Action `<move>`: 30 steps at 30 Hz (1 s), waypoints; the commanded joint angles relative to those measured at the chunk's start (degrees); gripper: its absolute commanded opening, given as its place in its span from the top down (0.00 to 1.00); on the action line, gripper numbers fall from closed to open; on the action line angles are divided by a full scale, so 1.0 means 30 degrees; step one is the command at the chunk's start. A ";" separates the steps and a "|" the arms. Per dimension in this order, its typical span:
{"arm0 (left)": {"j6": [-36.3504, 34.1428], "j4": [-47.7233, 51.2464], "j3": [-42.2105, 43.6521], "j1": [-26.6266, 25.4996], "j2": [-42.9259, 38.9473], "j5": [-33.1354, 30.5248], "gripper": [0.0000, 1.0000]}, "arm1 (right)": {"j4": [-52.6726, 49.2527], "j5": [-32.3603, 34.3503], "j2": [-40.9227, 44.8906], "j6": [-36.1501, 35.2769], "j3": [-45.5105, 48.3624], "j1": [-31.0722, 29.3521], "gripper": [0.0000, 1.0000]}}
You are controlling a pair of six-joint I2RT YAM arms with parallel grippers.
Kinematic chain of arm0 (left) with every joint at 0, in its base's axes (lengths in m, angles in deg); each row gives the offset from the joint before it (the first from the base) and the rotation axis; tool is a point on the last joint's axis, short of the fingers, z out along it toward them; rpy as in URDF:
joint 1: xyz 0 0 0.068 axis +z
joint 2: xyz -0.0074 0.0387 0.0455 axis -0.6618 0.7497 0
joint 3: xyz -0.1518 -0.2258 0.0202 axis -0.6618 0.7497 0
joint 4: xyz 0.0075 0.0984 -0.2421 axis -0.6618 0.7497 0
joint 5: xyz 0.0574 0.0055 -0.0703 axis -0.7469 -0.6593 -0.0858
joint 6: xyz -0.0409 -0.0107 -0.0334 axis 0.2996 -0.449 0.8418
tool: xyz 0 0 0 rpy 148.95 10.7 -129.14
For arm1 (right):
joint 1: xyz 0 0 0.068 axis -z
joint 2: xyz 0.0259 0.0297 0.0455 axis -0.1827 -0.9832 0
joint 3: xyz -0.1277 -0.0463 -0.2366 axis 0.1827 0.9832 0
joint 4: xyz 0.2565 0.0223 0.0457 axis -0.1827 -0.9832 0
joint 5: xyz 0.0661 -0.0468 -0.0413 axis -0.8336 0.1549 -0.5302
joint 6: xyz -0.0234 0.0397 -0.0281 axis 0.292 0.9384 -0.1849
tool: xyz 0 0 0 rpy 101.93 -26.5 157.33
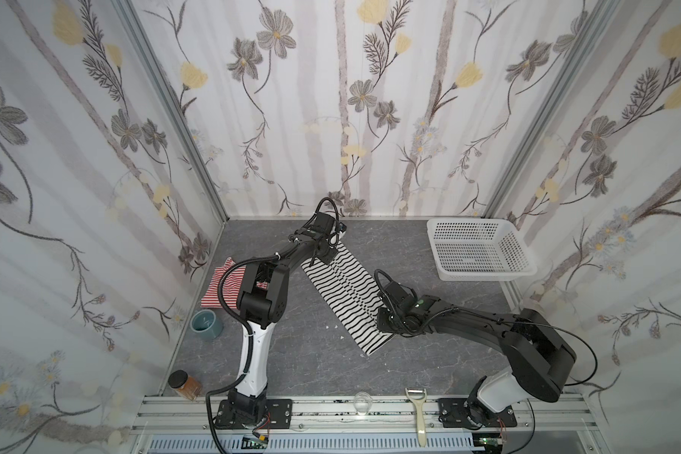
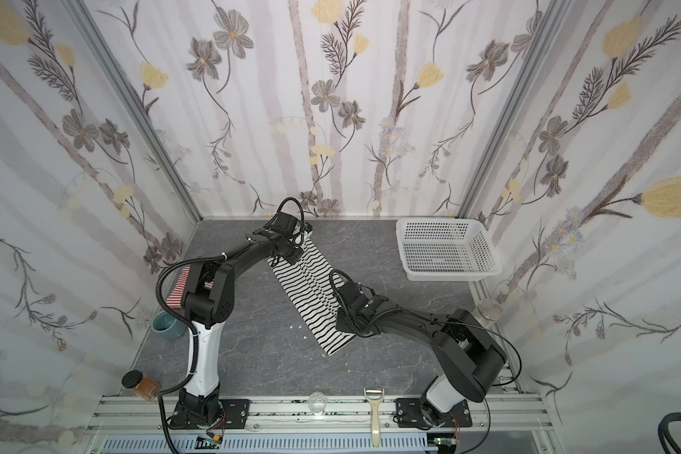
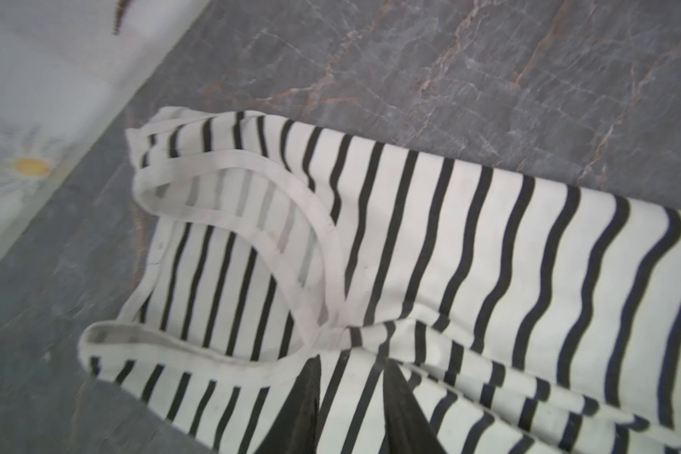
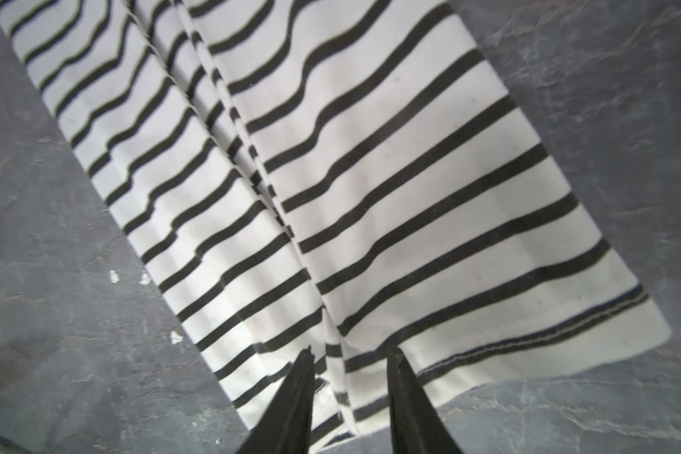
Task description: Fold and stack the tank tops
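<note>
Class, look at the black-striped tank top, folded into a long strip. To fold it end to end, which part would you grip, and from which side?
Likely the hem, pinched at its corners from above, at the near end. The black-striped tank top lies flat as a narrow strip; its hem is a straight, layered edge, whereas the far-end straps are loose loops.

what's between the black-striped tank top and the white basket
Nothing lies there. In both top views only bare grey marbled tabletop separates the black-striped tank top from the white perforated basket.
</note>
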 commanded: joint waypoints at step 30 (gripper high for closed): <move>0.1890 -0.1436 0.6932 -0.0013 -0.2183 0.1813 0.69 | 0.2419 -0.0318 -0.2231 -0.0763 0.1366 0.1576 0.68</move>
